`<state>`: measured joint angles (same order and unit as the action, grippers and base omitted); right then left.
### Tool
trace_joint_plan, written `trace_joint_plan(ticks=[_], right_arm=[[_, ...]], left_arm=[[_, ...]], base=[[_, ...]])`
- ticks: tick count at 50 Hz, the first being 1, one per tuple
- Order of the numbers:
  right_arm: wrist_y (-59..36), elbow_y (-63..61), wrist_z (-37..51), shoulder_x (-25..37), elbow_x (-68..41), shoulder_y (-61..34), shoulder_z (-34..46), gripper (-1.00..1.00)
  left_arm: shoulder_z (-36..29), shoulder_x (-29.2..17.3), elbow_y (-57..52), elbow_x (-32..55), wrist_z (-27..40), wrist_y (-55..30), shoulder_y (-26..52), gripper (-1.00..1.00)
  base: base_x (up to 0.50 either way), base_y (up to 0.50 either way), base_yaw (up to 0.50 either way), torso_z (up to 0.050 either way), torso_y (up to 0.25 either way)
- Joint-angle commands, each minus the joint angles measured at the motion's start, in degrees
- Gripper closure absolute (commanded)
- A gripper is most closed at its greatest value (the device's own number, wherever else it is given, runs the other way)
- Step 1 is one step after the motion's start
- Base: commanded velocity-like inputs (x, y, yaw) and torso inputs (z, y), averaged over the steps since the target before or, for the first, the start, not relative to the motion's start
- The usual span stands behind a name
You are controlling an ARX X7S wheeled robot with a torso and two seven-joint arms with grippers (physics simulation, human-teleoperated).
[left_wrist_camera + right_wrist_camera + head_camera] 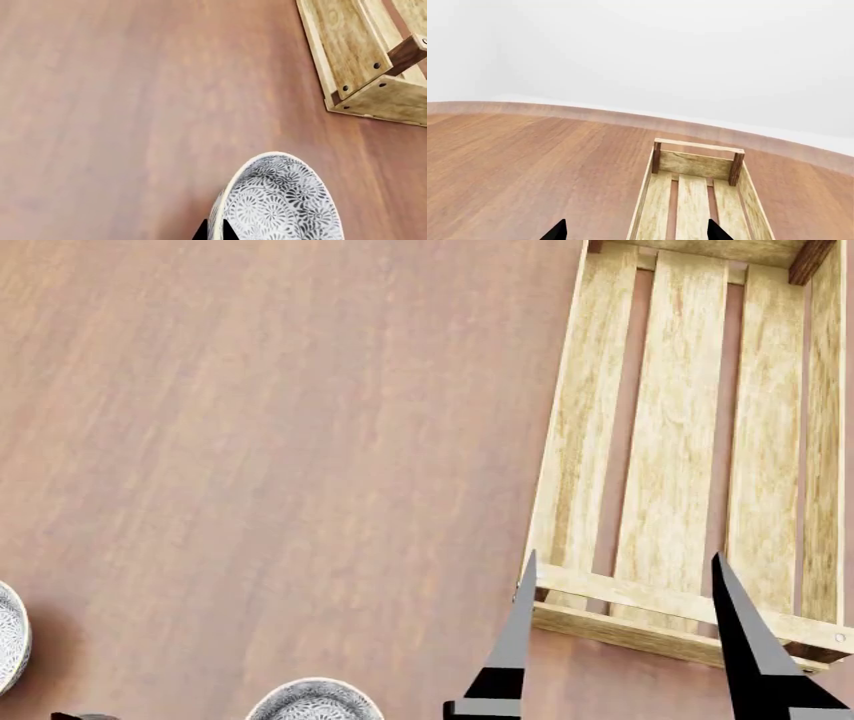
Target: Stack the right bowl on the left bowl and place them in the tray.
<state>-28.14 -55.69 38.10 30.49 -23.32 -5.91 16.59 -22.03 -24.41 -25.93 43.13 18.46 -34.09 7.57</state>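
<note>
My left gripper [215, 232] is shut on the rim of a grey floral-patterned bowl [283, 200], one finger inside and one outside. In the head view two such bowls show, one bowl [314, 701] at the bottom edge and another bowl [7, 635] cut by the left edge; I cannot tell which one is held. The light-wood slatted tray [667, 440] lies at the right with nothing in it. Its corner [373, 95] shows ahead of the held bowl. My right gripper [627, 640] hangs open over the tray's near end, and the tray [694, 200] stretches ahead of the right gripper [635, 232].
The brown wooden tabletop [267, 440] spreads left of the tray. Its far curved edge [560, 112] meets a white wall in the right wrist view.
</note>
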Motion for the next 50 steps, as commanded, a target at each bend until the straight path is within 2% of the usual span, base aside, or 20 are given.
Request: trace_joint_plan(ticks=[1, 20, 43, 50], right_arm=[[0.4, 0.3, 0.5, 0.4, -0.3, -0.2, 0.4, -1.0], [0.8, 0.3, 1.3, 1.1, -0.7, -0.4, 1.0, -1.0], [0.4, -0.4, 2.3, 1.7, -1.4, -1.0, 1.3, -1.0], [0.8, -0.3, 2.4, 1.9, -1.4, -0.8, 1.4, -1.0]], left_arm=[[1.0, -0.8, -4.9, 3.4, 1.8, -1.7, 0.4, 1.0], [2.5, -1.8, -9.5, 6.7, 3.6, -2.6, 0.6, 1.0], [14.8, -5.2, -9.6, 19.9, 8.6, -2.8, 4.3, 1.0], [17.2, -6.1, -9.1, 21.4, 9.1, -1.8, 3.8, 1.0]], base=[[0.0, 0.0, 0.0, 0.0, 0.0], [0.0, 0.0, 0.0, 0.0, 0.0], [0.0, 0.0, 0.0, 0.0, 0.0], [0.0, 0.0, 0.0, 0.0, 0.0]])
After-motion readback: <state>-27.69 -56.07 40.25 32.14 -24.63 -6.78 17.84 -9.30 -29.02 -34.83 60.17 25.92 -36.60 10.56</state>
